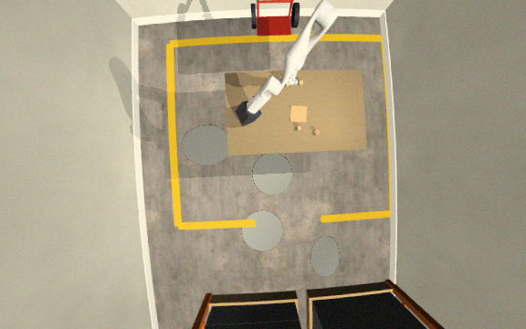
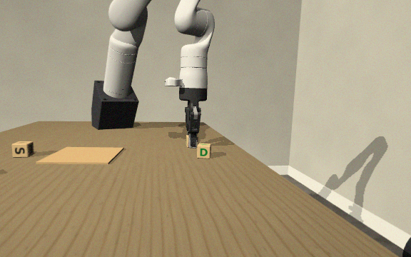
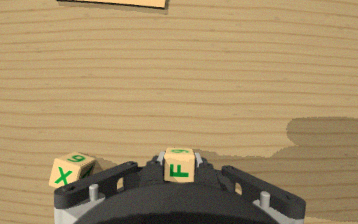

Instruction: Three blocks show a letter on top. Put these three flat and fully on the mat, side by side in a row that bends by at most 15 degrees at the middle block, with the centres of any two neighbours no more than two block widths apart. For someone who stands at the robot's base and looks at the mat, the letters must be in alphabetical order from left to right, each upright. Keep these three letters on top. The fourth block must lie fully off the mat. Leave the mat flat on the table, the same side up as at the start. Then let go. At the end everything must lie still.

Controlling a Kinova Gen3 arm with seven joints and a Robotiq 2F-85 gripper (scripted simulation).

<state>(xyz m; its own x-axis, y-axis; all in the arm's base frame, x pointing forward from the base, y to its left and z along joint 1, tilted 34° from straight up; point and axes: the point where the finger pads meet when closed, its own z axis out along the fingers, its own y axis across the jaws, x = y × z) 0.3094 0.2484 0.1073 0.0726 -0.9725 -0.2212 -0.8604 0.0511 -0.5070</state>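
My gripper [image 2: 192, 140] points straight down at the far right part of the table and is shut on a wooden block [image 3: 179, 165]. That block shows a green F and a 9 in the wrist view and sits at about table height. A second block [image 2: 203, 150] stands close beside it, with a green D on its side; in the wrist view [image 3: 71, 170] it shows an X and a 6. The tan mat [image 2: 80, 155] lies flat near the table's middle and holds no blocks. A block with a black S [image 2: 22, 148] stands left of the mat. In the overhead view, two small blocks [image 1: 298, 128] [image 1: 316, 132] lie just off the mat [image 1: 299, 113].
The arm's black base [image 2: 113, 105] stands at the back of the table. The table's right edge [image 2: 262, 168] runs close to the gripper. A wall stands beyond that edge.
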